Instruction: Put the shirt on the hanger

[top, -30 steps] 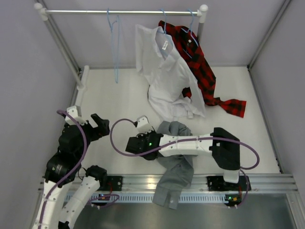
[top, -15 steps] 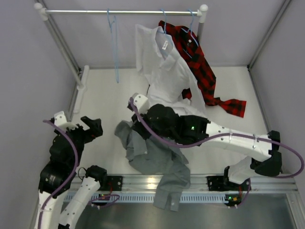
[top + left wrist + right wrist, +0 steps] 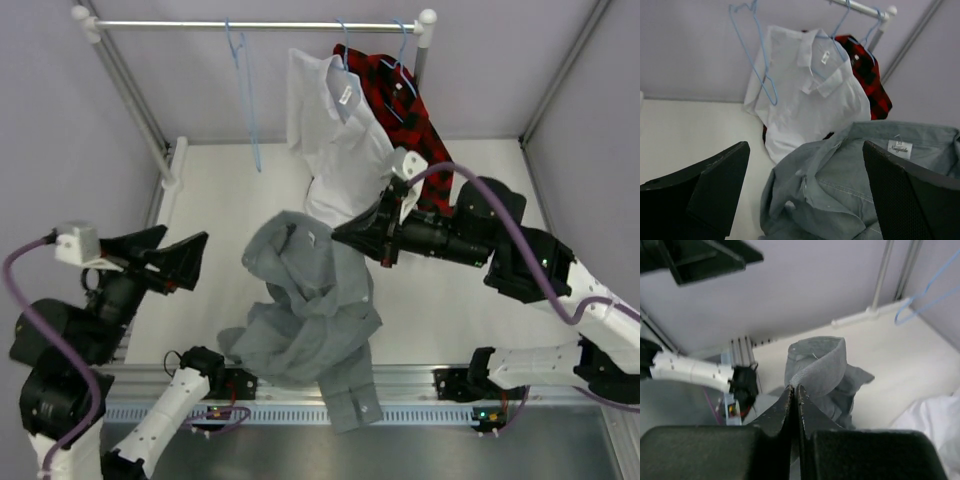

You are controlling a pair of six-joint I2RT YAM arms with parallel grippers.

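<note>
right gripper (image 3: 794, 392): clenched on a fold of the shirt (image 3: 305, 310); the jaws meet with grey cloth pinched at their tips; it sits above the middle of the table (image 3: 220, 200), pointing left

left gripper (image 3: 183, 240): released, fingers (image 3: 720, 182) spread wide; at the left side of the table, facing the shirt and apart from it; nothing between the jaws

shirt: bunched and lifted at its upper end, hanging from the right gripper; the collar with its small label shows in the left wrist view; the lower part trails down to the near edge of the table and drapes over it

hanger (image 3: 243, 90): hooked on the rail (image 3: 150, 25) at the far side, hanging upright; left of the white shirt (image 3: 340, 140), well apart from the grey shirt and both grippers

white shirt: hangs from the same rail on another blue hanger, its lower part lying on the table

plaid shirt (image 3: 410, 120): red and black, hangs just right of the white one; one sleeve lies on the table at the far right
</note>
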